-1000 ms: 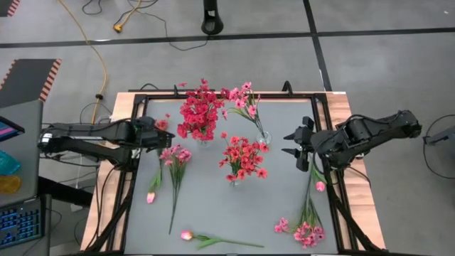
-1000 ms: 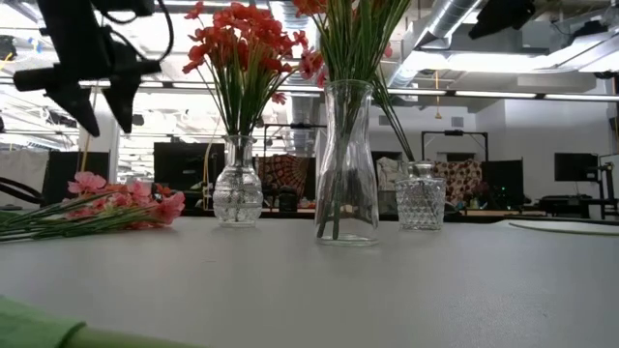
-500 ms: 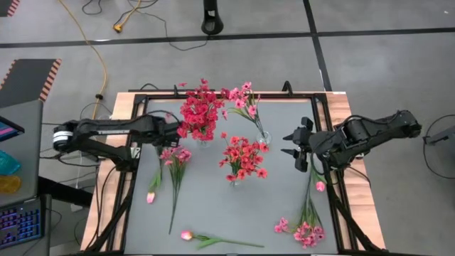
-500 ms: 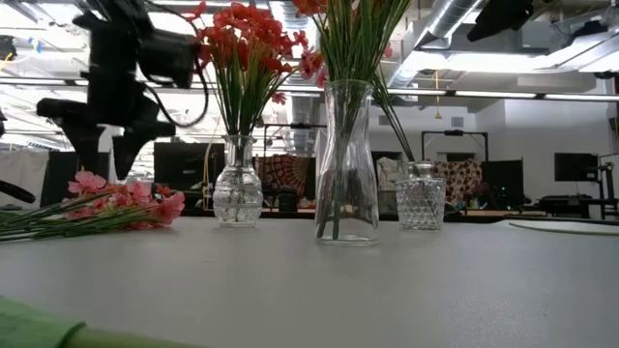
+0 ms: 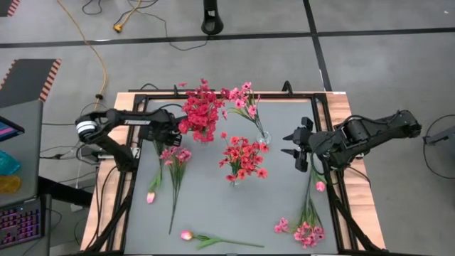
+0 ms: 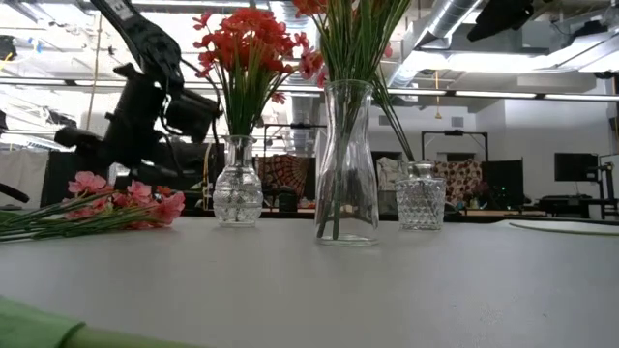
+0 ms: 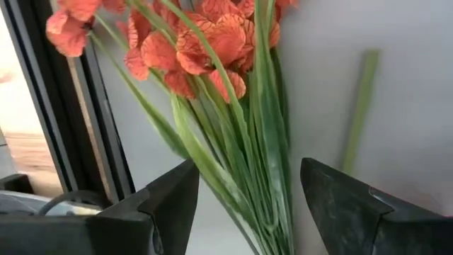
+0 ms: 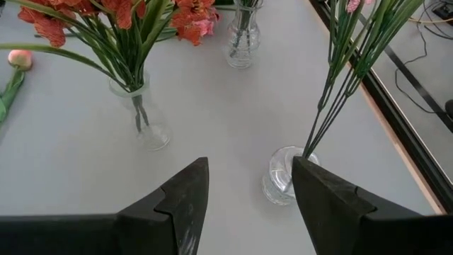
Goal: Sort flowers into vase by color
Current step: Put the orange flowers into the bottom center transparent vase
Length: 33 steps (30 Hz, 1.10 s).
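Since the earlier frames, the left arm had been swung inward across the table, and the left gripper had been brought from the left edge to a spot just beside the crimson bunch standing in its vase at about eleven o'clock of the table's centre. Its fingers were seen spread apart with nothing clamped, above the green stems of the red bunch lying on the table at ten o'clock. The right gripper had not been moved; it was held at three o'clock, fingers apart and empty. Another red bunch was seen in a vase near the centre, and a light pink bunch in a small vase at one o'clock. A tulip bud was lying at six o'clock, a pink spray at five o'clock.
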Each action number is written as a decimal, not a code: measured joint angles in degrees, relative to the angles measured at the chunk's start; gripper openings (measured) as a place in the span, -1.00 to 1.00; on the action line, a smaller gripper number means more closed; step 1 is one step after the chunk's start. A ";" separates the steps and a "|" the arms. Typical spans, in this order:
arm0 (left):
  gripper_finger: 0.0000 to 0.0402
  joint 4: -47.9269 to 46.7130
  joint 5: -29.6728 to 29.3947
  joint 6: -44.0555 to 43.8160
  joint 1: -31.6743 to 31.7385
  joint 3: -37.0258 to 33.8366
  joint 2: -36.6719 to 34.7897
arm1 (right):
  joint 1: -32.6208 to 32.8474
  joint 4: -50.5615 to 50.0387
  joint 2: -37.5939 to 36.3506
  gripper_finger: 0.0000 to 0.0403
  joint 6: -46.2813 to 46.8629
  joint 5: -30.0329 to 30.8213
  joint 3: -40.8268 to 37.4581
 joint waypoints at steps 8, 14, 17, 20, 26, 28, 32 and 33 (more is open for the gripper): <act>0.17 -0.02 -0.54 6.61 1.82 0.48 5.85 | -0.02 -0.04 0.00 0.14 -0.07 0.00 0.02; 0.17 -0.20 -1.58 5.36 0.78 0.83 6.56 | -0.02 -0.01 0.00 0.14 -0.07 0.00 0.02; 0.17 -0.19 -3.57 4.68 0.15 0.81 6.62 | -0.02 -0.04 0.00 0.14 -0.05 0.00 0.02; 0.17 -0.11 -4.44 4.65 -0.11 0.76 6.66 | -0.02 -0.04 0.00 0.14 -0.05 -0.02 0.02; 0.07 0.24 -3.30 3.91 -0.05 0.74 6.67 | -0.01 -0.04 0.00 0.14 -0.01 -0.01 0.02; -0.05 0.53 -3.30 3.89 -0.05 0.72 6.69 | -0.02 -0.04 0.00 0.14 -0.01 -0.02 0.02; -0.37 1.79 -3.30 4.15 -0.07 0.66 6.75 | -0.01 -0.04 0.00 0.14 0.02 -0.02 0.02; -0.45 2.07 -3.34 4.38 -0.07 0.66 6.76 | 0.00 -0.04 0.00 0.14 0.02 -0.02 0.02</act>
